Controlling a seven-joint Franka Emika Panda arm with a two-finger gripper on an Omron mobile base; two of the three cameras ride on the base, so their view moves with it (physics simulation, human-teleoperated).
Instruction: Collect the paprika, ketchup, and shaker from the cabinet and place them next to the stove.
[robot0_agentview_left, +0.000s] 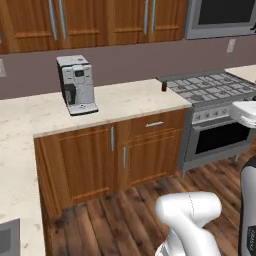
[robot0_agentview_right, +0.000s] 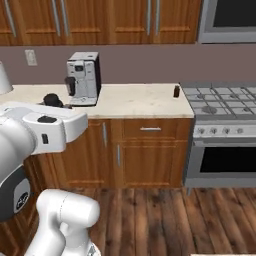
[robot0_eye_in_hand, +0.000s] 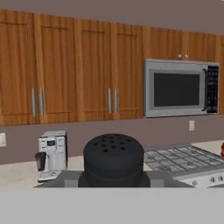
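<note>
The shaker, black with a rounded top full of small holes, sits close in the hand view with my gripper shut on it, a dark finger on each side. The grey stove with black grates stands to the right. A small dark-red jar, the paprika, stands upright on the counter just left of the stove. A bright red thing is cut off at the right edge beyond the stove; I cannot tell if it is the ketchup. Wooden cabinets are in view.
A grey coffee machine stands on the pale counter against the wall. Wooden wall cabinets with long metal handles hang above, with a microwave over the stove. Wooden floor lies between me and the base cabinets.
</note>
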